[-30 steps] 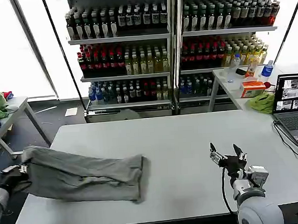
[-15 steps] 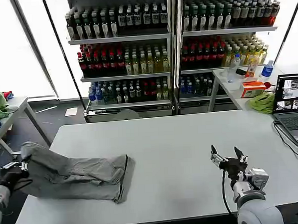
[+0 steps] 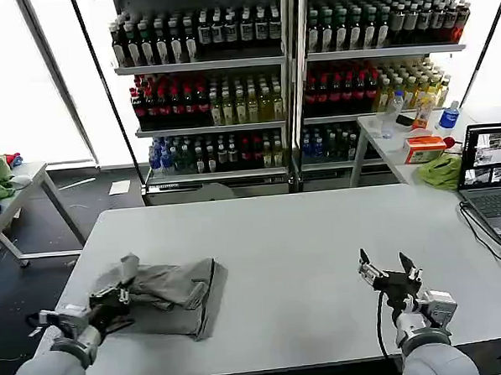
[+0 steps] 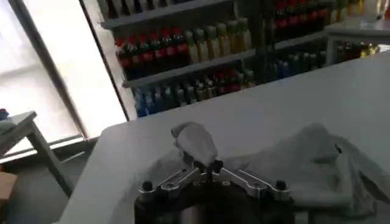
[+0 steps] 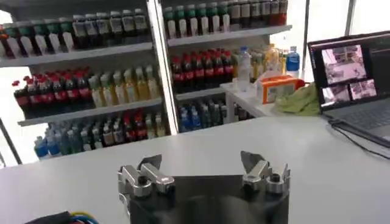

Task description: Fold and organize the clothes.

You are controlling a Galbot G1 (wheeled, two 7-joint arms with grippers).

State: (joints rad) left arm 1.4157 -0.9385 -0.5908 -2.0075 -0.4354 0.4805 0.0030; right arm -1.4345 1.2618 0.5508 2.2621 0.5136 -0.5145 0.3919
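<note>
1. The left gripper (image 3: 115, 293) sits at about 8 o'clock on the white table (image 3: 303, 235), near its left edge. Its jaws are pinched together on a fold of the grey T-shirt (image 3: 167, 288); in the left wrist view the fingertips (image 4: 207, 165) meet on a raised tuft of the cloth (image 4: 196, 141).
2. The grey T-shirt lies bunched and partly folded over itself on the left part of the table, at roughly 8 o'clock from the table's middle. It is plain light grey, creased, with rounded ridges and a doubled edge on its right side. One corner stands up at the gripper, lifted off the rest. No print or trim can be made out on it. In the left wrist view the shirt (image 4: 304, 161) spreads away from the gripper across the tabletop.
3. The right gripper (image 3: 389, 270) hovers at about 5 o'clock over the table, well apart from the shirt, its two fingers (image 5: 149, 167) spread wide and holding nothing.
4. A laptop (image 3: 490, 175) stands open at 3 o'clock on the table's right edge, its screen lit.
</note>
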